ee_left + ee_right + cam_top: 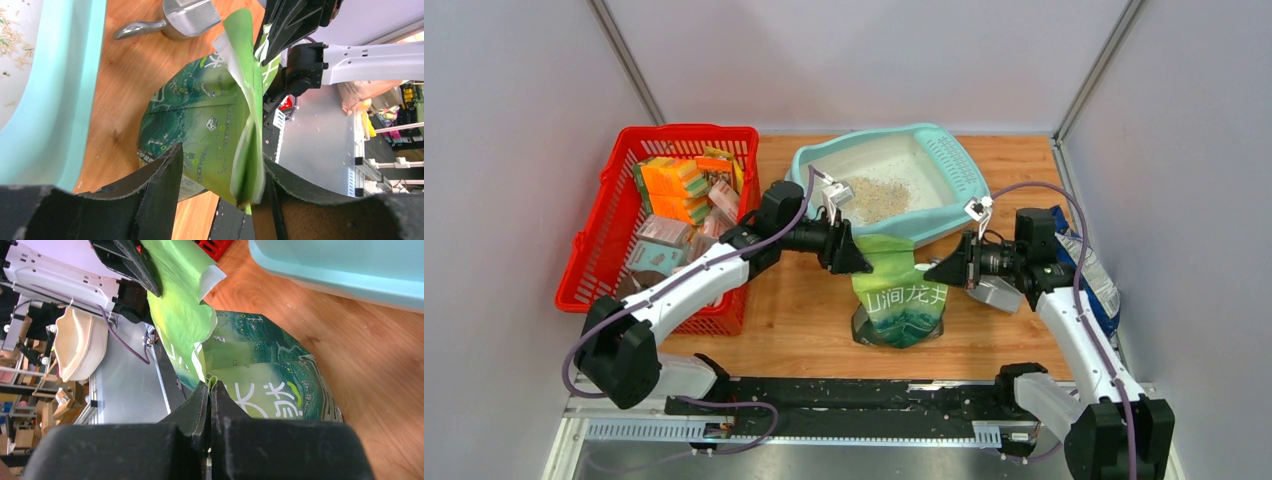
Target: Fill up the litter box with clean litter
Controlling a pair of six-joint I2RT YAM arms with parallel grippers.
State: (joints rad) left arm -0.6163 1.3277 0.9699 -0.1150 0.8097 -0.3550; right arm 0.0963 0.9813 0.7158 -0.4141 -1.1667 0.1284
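The light-teal litter box (812, 165) stands at the back of the table with a small pile of beige clean litter (879, 196) inside. In front of it stands a green printed litter bag (899, 300), its top open. My left gripper (856, 260) is at the bag's left top corner with its jaws open. In the left wrist view the bag's folded top edge (248, 150) lies between the jaws of this gripper (222, 172), against the right one. My right gripper (938, 272) is shut on the bag's right top edge (212, 381).
A red mesh basket (594, 245) full of packets stands at the left. A grey metal scoop (999, 293) lies under my right arm, and a blue printed bag (1092, 272) lies at the right wall. The black rail (844, 395) runs along the near edge.
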